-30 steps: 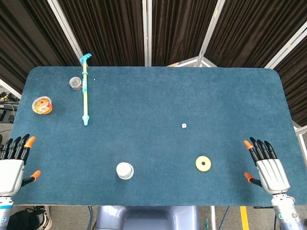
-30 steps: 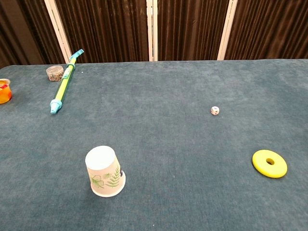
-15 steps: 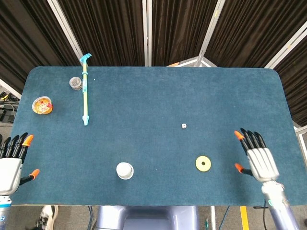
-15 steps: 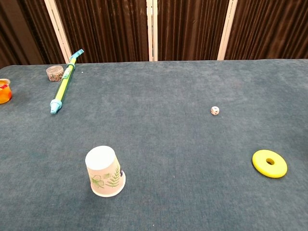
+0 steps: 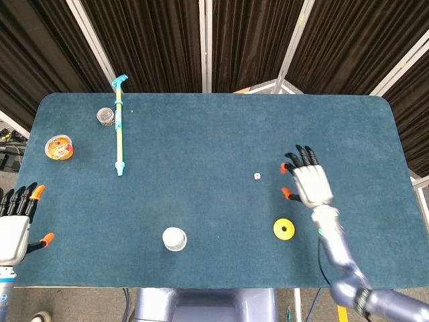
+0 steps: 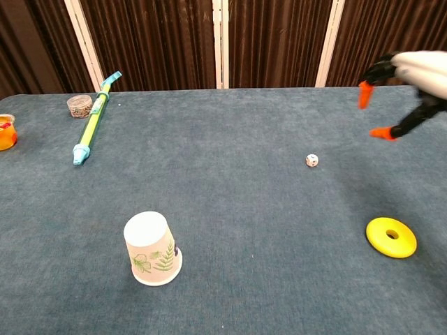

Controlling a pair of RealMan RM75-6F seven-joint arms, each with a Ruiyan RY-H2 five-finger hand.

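Observation:
My right hand hovers over the table with fingers spread, holding nothing. It is just right of a small white die and beyond a yellow ring. My left hand stays at the table's near left edge, fingers apart and empty; the chest view does not show it. An upturned paper cup with a leaf print stands near the front edge.
A long green and blue stick lies at the far left. Beside it is a small jar. An orange-filled cup sits by the left edge. Dark curtains hang behind the blue table.
My right hand has moved from the near right edge and swept left and forward, now hanging beside the die. The left hand has barely shifted.

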